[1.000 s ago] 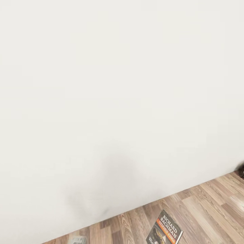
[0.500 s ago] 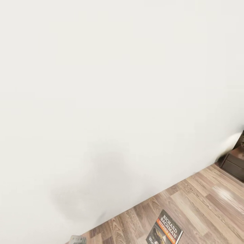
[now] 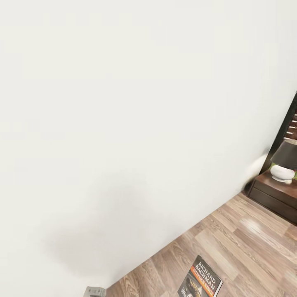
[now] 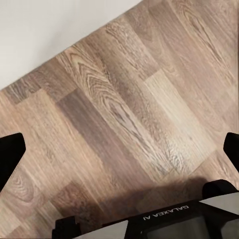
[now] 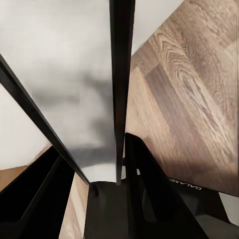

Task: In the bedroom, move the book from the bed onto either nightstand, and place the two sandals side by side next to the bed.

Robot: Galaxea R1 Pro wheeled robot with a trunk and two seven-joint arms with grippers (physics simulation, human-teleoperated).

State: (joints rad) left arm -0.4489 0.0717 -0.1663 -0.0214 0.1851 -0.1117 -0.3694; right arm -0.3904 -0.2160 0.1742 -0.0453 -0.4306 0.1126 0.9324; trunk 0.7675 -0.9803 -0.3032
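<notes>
Book (image 3: 200,282), clamped edge-on in right gripper (image 5: 119,164), stood upright; nightstand (image 3: 275,196) lay ahead-right; left gripper (image 4: 119,149) spread, empty.

— Left gripper (image 4: 119,149)?
— Spread wide, dark fingers (image 4: 10,154) far apart, holding nothing. Grey arm tip (image 3: 95,292) at seven o'clock in head view.
— Right gripper (image 5: 94,149)?
— Clamped on the book (image 5: 121,74), held edge-on between the fingers.

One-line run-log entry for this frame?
right gripper: holds grey-and-orange paperback book | left gripper: open, empty, above brown plank floor | dark reddish-brown nightstand: ahead right, dark-shaded lamp on top
</notes>
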